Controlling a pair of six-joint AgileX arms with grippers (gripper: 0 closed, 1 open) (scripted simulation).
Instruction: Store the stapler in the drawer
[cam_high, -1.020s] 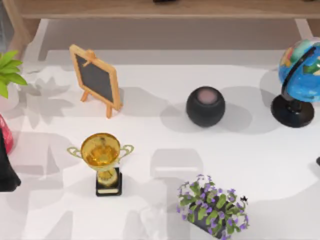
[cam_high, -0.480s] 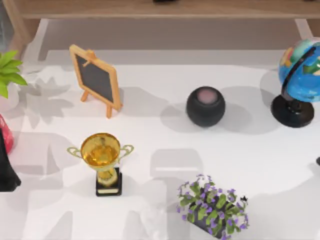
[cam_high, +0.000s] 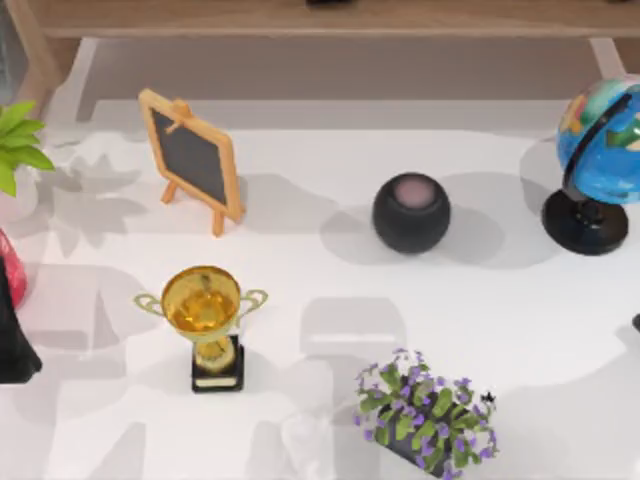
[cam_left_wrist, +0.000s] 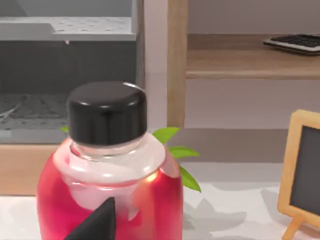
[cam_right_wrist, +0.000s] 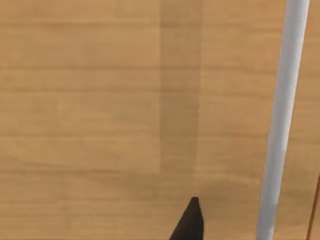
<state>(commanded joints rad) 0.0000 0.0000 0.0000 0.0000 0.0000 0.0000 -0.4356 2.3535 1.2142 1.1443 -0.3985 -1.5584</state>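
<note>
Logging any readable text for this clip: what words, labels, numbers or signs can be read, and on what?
None readable.
Chalkboard: blank.
Trophy base: no legible plate.
Globe: map markings too blurred.
Red bottle: no label visible.
Keyboard: keys too small.

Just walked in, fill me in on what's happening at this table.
Nothing is being handled. The left arm sits at the table's left edge beside a red bottle with a black cap. On the table stand a chalkboard easel, gold trophy, dark round speaker, globe and purple flower pot.
</note>
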